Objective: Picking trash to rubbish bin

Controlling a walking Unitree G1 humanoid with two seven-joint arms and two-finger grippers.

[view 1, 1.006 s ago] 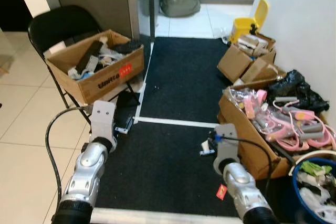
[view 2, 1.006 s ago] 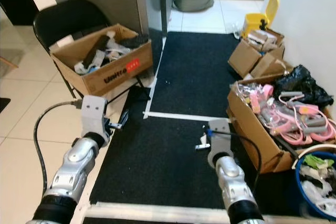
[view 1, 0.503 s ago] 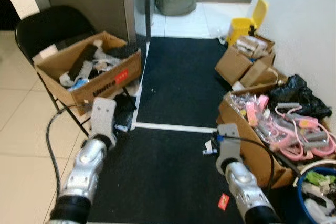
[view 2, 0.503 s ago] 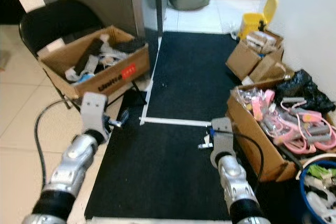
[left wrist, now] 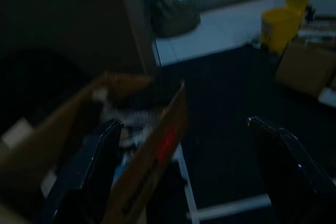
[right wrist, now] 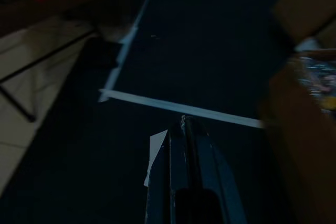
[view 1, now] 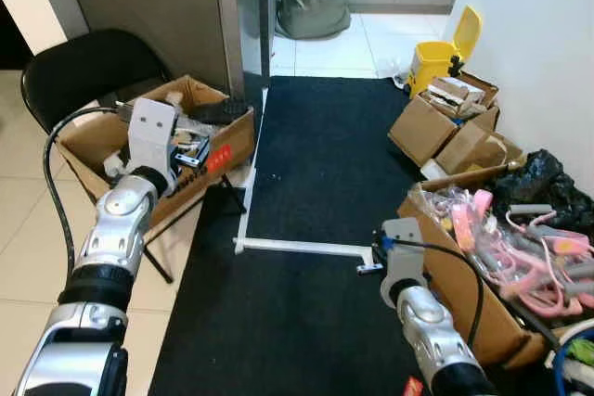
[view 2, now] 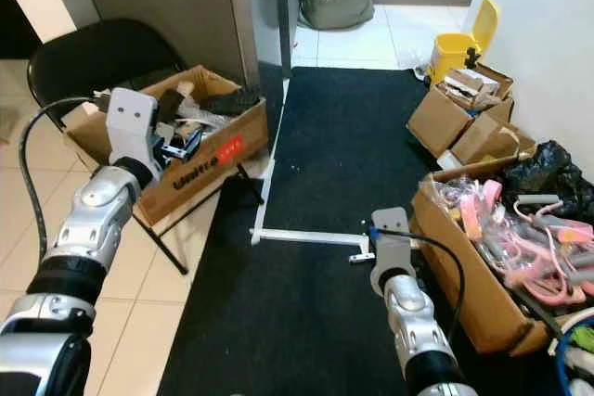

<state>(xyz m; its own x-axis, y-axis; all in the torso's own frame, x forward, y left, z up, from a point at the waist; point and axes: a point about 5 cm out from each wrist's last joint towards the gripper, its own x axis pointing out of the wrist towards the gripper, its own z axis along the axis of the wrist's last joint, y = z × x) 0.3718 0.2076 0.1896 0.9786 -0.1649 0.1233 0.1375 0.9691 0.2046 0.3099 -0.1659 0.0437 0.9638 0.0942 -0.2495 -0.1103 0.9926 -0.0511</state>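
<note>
Down at about 5 o'clock, the right hand (view 2: pixel 359 249) had its fingers pressed together, pinching a small white scrap of paper (right wrist: pixel 155 156) well above the black carpet (view 1: pixel 320 155). Just past it ran a white tape strip (view 1: pixel 302 248). At 10 o'clock, the left hand (view 1: pixel 190 153) was spread wide and holding nothing, hovering over the open cardboard box of junk (view 1: pixel 227 136) on the black folding chair (view 1: pixel 74 67). Far off at 1 o'clock stood a small yellow bin with its lid up (view 1: pixel 438 55).
</note>
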